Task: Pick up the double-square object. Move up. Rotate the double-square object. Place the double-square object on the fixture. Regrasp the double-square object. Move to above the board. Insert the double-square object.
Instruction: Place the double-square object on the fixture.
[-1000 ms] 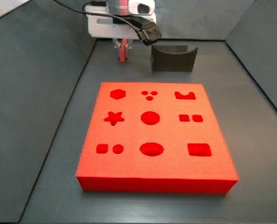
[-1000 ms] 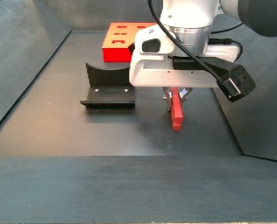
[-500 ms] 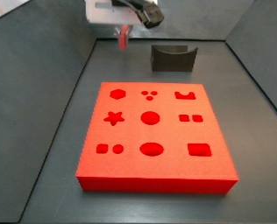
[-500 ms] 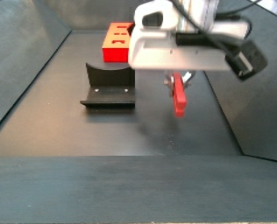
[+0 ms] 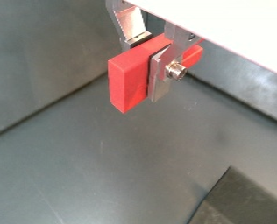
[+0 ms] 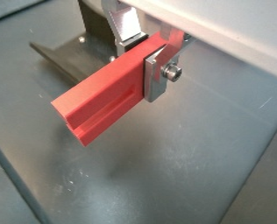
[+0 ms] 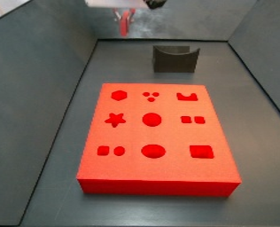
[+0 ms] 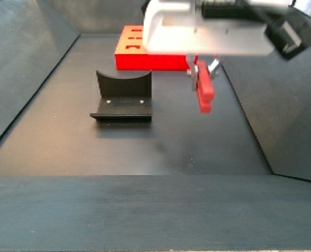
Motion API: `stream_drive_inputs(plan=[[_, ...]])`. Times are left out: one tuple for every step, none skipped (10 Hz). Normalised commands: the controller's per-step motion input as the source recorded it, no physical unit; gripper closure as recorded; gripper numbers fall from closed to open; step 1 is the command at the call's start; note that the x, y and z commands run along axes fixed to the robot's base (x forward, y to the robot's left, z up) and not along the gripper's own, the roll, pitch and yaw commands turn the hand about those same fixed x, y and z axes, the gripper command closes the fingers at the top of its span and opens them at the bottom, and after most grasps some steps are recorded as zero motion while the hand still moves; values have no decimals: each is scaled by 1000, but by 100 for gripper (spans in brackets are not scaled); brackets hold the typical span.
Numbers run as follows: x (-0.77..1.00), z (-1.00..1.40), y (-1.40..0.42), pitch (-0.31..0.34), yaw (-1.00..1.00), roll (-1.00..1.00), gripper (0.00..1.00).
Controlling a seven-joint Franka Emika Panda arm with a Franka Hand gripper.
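Both wrist views give me the gripper (image 5: 156,59) pinching the double-square object (image 5: 131,75) between its silver fingers (image 5: 162,72), the red piece jutting out past the plates and clear of the dark floor (image 5: 94,166) below. In a wrist view the fixture (image 6: 76,54) sits on the floor behind the held piece.

From a side view, I see the gripper (image 8: 201,65) up high, with the double-square object (image 8: 205,91) hanging edge-on beneath it, off the floor. The fixture (image 8: 121,96) stands at about nine o'clock from the piece, apart from it, and the board (image 8: 145,47) lies at roughly eleven o'clock, beyond the fixture.

In a side view, the board (image 7: 157,135) fills the middle, the fixture (image 7: 175,58) at twelve o'clock of it, the gripper (image 7: 126,12) near the top edge.
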Motion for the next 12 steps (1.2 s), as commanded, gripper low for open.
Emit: stream_drive_inputs(plan=[[-18,1000,2,30,-23,10,100],[-23,1000,3,35,-26,13,100],[-24,1000,4,38,-27,15,100],[-19,843,5,43,-29,16,100],[-9,614,7,54,-32,19,100],[-2,441,8,66,-34,19,100],[7,270,10,77,-35,19,100],[909,-5,-1000,-120,132,-401,100],[924,-33,-1000,-112,137,-388,100],[964,-33,-1000,-98,127,-344,100],[1000,-37,-901,-50,87,-200,100],[1000,-40,-845,-34,76,-151,100]])
